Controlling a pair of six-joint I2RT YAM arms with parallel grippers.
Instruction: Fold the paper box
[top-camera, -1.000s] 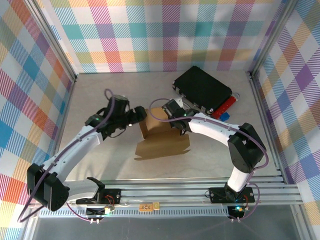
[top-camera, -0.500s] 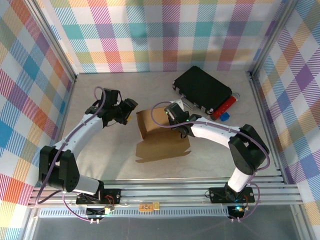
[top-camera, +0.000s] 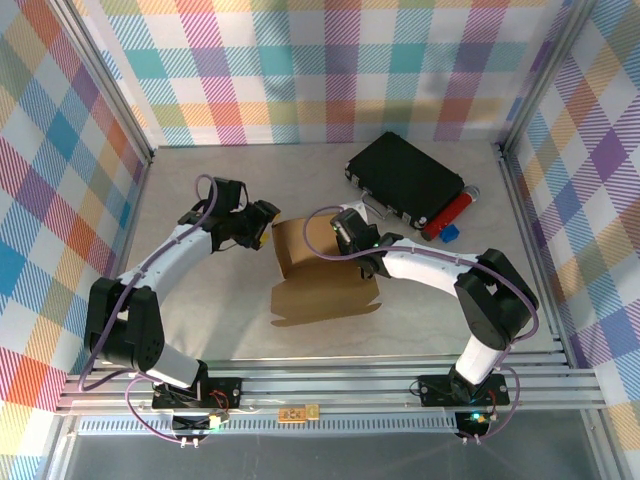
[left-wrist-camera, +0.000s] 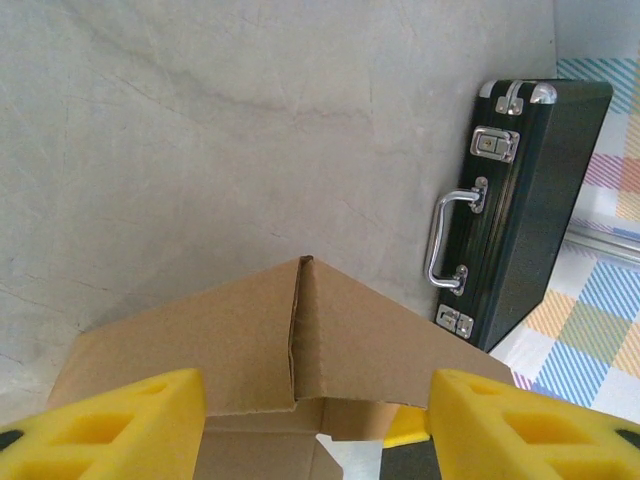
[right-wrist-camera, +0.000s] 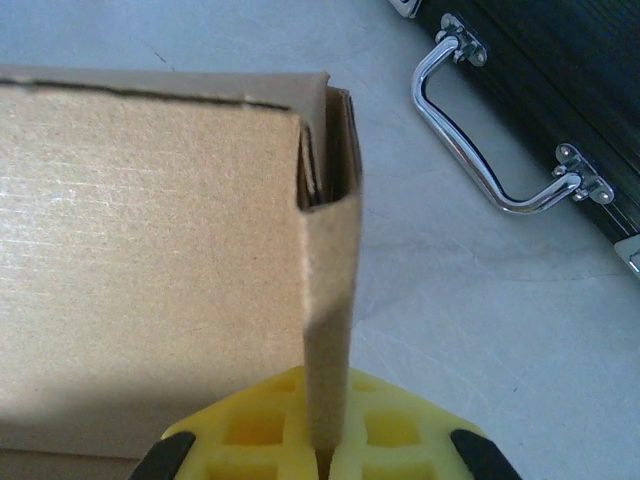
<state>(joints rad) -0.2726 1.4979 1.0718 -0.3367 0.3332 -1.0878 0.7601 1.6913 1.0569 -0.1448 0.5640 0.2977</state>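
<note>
Pinching brown corrugated cardboard box's upright right wall with right hand; left hand spread open facing its corner; black rectangular metal-handled case just beyond, far right.

One paper box of brown cardboard, centre. One black case, far right, bearing one metal handle and two latches. One red object and one small blue object beside the case. Two robot arms: left arm, right arm.
</note>
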